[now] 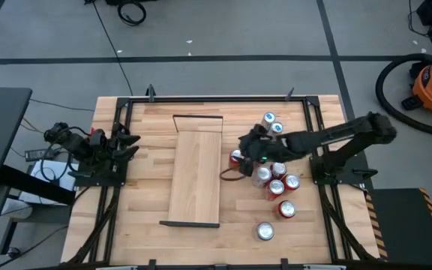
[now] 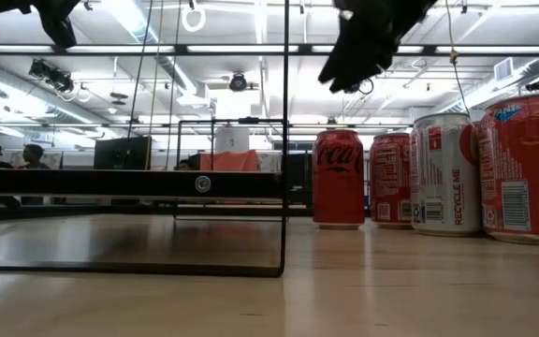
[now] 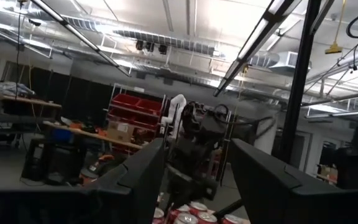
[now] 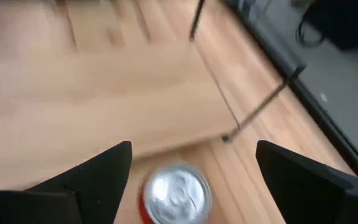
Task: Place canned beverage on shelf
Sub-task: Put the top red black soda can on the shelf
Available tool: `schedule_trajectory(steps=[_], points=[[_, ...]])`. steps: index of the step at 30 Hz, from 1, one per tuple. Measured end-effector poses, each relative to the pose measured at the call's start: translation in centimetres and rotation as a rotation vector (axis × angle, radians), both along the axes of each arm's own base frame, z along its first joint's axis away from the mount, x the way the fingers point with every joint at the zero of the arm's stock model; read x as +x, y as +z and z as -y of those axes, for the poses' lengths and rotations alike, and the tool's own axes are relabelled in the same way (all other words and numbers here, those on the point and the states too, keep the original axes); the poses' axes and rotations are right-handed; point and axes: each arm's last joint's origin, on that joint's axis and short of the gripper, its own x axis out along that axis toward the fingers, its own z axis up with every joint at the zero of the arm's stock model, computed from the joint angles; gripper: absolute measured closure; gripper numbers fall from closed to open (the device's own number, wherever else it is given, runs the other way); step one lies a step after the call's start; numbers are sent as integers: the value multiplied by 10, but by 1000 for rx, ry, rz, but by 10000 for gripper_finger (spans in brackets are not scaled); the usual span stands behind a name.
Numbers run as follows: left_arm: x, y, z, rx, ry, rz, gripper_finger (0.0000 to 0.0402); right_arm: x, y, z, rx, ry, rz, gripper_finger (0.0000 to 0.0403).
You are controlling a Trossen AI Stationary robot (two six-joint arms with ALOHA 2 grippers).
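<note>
on the plank tabletop [image 1: 148, 225], a can [image 4: 176, 194] sits below the spread right gripper [image 4: 191, 171]; probably rigid, slick, heavy; grasp mid-wall.

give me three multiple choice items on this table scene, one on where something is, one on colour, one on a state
1. Where do the cans stand relative to the shelf in the high view?
A. on the shelf
B. on the tabletop to its right
C. on the tabletop to its left

2. What colour are most of the cans' bodies?
A. green
B. red
C. black

3. How does the right tool stand?
A. shut on a can
B. open above one can
C. resting on the floor

Answers:
1 B, the high view shows the cluster right of the board, with none on it.
2 B, the low view shows red sides.
3 B, the right wrist view shows the fingers spread wide with a can top between and below them, not gripped.
</note>
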Motion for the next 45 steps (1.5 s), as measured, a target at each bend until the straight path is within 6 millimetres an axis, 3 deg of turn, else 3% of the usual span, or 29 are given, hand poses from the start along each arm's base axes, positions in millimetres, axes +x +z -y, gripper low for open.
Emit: schedule_trajectory(steps=[5, 12, 22, 30, 40, 45], points=[[3, -1, 1, 3, 10, -18, 207, 22, -2, 6, 85, 26, -176, 7], [3, -1, 1, -5, 37, -32, 207, 42, -22, 13, 117, 10, -341, 18], [3, -1, 1, -4, 41, -33, 207, 48, -49, 27, 247, -66, -455, 21], [3, -1, 1, -7, 47, -35, 207, 56, -72, 40, 311, -59, -528, 53], [3, -1, 1, -2, 49, -36, 207, 58, -71, 45, 294, -13, -517, 81], [3, -1, 1, -1, 50, -37, 207, 58, -51, 47, 236, 45, -490, 80]])
